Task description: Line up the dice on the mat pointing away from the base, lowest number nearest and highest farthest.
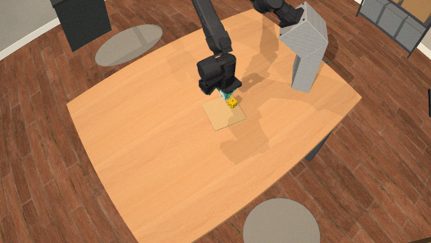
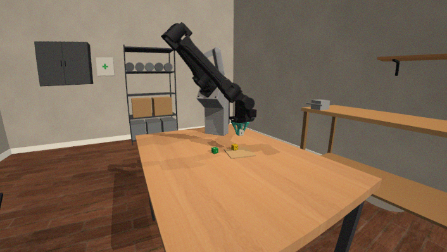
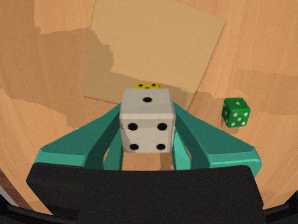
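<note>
My gripper (image 3: pixel 147 110) (image 2: pixel 240 132) is shut on the white die (image 3: pixel 147 120) (image 2: pixel 241 133) (image 1: pixel 223 95) and holds it above the table, near the mat's edge on the base side. In the wrist view the white die shows one pip on one face and four on another. The yellow die (image 1: pixel 232 103) (image 2: pixel 234 147) (image 3: pixel 147 86) stands on the mat (image 1: pixel 217 114) (image 2: pixel 242 154) (image 3: pixel 155 40) near that edge, mostly hidden behind the white die in the wrist view. The green die (image 2: pixel 214 150) (image 3: pixel 236 113) stands on the table beside the mat, hidden by the arm in the top view.
The wooden table (image 1: pixel 152 137) (image 2: pixel 253 196) bears the mat and dice. The robot's grey base stand (image 1: pixel 308 61) (image 2: pixel 216 118) rises at the table's far end. The arm's shadow falls across part of the mat.
</note>
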Controlling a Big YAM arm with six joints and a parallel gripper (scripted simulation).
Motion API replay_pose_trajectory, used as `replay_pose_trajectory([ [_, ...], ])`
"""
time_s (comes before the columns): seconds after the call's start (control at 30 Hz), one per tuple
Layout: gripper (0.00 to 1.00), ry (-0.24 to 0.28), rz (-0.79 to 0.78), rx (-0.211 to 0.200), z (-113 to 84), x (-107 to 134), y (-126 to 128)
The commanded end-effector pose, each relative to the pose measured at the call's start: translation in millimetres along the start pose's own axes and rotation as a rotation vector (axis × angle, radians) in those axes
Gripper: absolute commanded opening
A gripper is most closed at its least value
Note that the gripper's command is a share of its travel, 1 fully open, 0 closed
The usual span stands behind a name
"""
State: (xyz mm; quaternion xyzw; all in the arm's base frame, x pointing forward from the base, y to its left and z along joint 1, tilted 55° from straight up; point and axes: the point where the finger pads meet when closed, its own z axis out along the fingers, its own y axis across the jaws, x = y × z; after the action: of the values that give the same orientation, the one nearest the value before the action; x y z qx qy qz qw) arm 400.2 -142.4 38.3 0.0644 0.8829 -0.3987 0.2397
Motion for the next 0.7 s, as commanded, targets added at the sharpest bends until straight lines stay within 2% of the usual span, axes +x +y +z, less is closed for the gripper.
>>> replay_pose_trajectory([
  [0.0, 0.26, 0.002, -0.001, 0.003, 6.4, 0, -1],
  [0.17, 0.26, 0.000, 0.002, 0.003, 16.1, -2, -1],
  [0.53, 0.26, 0.000, 0.000, 0.004, 65.7, 0, -2],
  [0.6, 0.26, 0.000, 0.000, 0.004, 65.7, 0, -2],
  [0.67, 0.26, 0.000, 0.000, 0.004, 74.7, 0, -2],
])
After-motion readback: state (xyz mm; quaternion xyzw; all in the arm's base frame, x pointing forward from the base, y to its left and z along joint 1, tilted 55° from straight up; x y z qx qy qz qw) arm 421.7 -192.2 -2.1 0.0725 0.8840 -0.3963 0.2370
